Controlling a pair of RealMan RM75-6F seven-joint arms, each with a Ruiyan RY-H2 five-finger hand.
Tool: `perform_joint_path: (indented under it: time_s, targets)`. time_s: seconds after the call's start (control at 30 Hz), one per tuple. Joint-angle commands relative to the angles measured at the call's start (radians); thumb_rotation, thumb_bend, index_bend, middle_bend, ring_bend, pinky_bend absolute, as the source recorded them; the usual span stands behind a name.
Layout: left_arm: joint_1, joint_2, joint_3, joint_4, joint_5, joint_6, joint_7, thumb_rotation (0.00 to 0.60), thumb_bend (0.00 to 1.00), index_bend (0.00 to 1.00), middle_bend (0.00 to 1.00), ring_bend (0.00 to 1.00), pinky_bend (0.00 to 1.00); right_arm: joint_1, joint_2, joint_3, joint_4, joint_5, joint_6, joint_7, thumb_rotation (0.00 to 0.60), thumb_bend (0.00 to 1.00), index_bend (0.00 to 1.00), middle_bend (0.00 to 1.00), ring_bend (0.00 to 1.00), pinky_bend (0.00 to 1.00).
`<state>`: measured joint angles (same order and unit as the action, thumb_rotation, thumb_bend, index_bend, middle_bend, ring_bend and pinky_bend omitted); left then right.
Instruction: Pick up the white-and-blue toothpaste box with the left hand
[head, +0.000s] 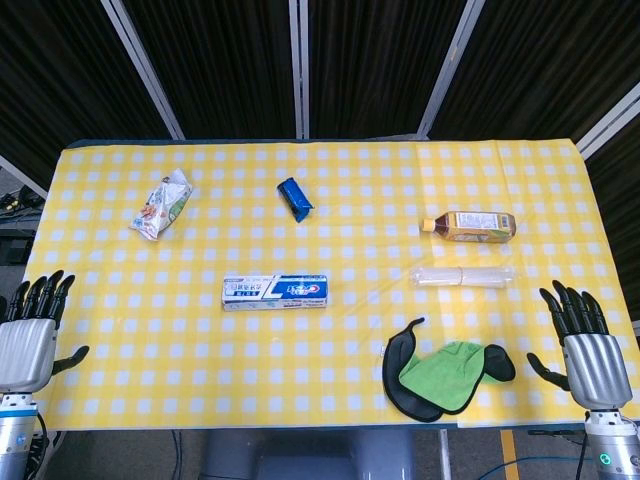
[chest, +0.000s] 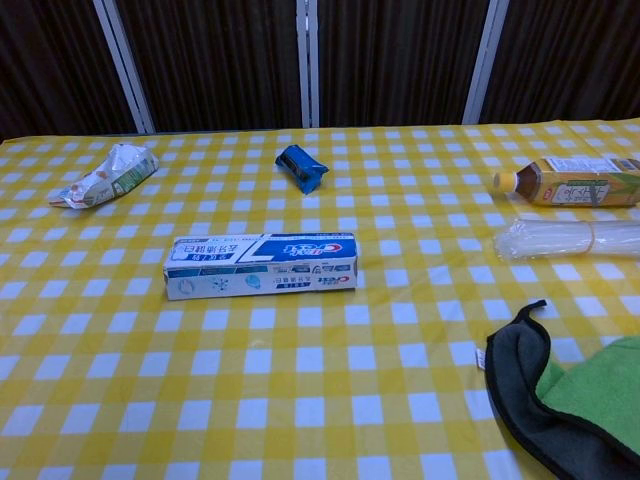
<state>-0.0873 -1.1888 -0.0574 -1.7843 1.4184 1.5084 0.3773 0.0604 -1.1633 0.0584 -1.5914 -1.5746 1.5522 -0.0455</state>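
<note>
Left hand (head: 27, 335) and right hand (head: 590, 350) hover apart, fingers spread, holding nothing.

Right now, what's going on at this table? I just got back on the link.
Nothing is being handled yet. The left hand and the right hand both rest open at the near edge of the table, fingers apart. The toothpaste box lies flat near the middle, untouched. Around it lie a snack bag, a blue packet, a bottle on its side, a clear tube pack and a green cloth.
</note>
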Motion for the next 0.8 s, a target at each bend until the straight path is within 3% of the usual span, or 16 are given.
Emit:
perform_joint_path:
  time_s: [0.03,0.63,0.8]
  targets:
    - [0.0,0.0,0.0,0.0,0.001,0.0,0.001,0.6,0.13,0.0,0.0,0.0,0.0,0.0,0.0,0.0,0.0,0.0,0.0,0.0,0.6,0.11,0.0,0.0,0.0,0.0]
    - [-0.021,-0.01,-0.008,0.0,-0.016,-0.033,0.014,0.6,0.13,0.0,0.0,0.0,0.0,0.0,0.005,0.008,0.002,0.021,-0.006,0.014,0.6,0.11,0.0,0.0,0.0,0.0]
    - [-0.079,-0.016,-0.049,-0.01,-0.06,-0.104,0.043,0.6,0.13,0.0,0.0,0.0,0.01,0.004,0.013,0.017,0.008,0.038,-0.017,0.037,0.6,0.11,0.0,0.0,0.0,0.0]
